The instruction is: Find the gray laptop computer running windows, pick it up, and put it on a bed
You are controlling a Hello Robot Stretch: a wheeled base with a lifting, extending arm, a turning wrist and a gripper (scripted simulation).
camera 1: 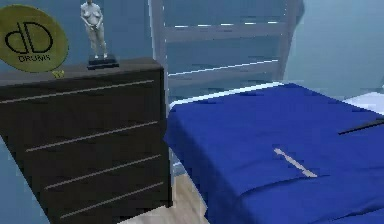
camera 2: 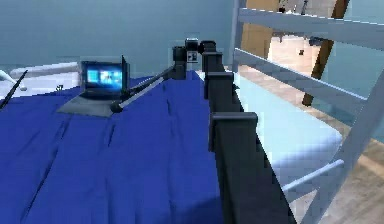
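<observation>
Okay, laptop [camera 2: 100, 78] sits lid-up on the blue bed [camera 2: 100, 170], gripper [camera 2: 125, 100] near it; you can't tell its state or whether it holds anything. Likely stiff, moderately heavy, screen fragile: take the base edge, not the lid.

forward: close, down on bed [camera 1: 260, 130] and dresser [camera 1: 85, 140] | arm side: across same bed

Dresser [camera 1: 85, 140] is cut by the left and bottom edges. Thin item [camera 1: 295, 162] on bed [camera 1: 240, 130] is too small to be named. What gripper [camera 2: 125, 100] holds cannot be told.
</observation>
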